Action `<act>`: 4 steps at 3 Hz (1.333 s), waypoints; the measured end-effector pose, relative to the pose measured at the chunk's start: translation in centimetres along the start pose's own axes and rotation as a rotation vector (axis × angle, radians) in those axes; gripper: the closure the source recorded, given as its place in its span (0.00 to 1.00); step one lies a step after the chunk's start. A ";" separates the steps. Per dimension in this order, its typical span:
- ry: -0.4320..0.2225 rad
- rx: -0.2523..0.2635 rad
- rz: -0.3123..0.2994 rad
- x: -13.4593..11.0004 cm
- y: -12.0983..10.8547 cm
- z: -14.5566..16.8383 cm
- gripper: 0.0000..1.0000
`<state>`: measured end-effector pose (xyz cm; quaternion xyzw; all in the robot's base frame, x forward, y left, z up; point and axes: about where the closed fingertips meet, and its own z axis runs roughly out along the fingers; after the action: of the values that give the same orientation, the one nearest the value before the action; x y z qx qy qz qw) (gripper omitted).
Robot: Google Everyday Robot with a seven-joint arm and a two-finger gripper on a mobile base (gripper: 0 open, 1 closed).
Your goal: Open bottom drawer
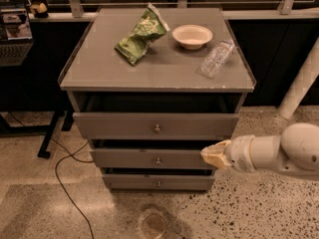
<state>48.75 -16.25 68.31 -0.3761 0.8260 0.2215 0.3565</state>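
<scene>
The bottom drawer (124,182) is the lowest of 3 grey drawers in the cabinet, just above the speckled floor (259,208), with a small round knob (159,184) at the middle of its front. A dark strip shows above its front; what is inside cannot be seen.

The gripper (215,155) reaches in from the right, level with the middle drawer (129,158) and in front of its right end, above the bottom drawer's right corner. Its cream fingers (212,153) look pressed together into 1 wedge with nothing between them; whether the tip touches the drawer front cannot be told.

The top drawer (114,126) stands out a little, its inside dark. On the tabletop (99,68) are a green bag (141,34), a pale bowl (192,36) that looks empty, and a clear bottle (216,59) lying on its side.
</scene>
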 end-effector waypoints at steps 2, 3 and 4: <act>-0.127 0.025 0.160 5.4 -3.3 7.8 1.00; -0.132 0.019 0.229 7.6 -4.2 11.2 1.00; -0.132 0.019 0.229 7.6 -4.2 11.2 1.00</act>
<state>53.27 -15.22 54.91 -0.2608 0.8402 0.2774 0.3862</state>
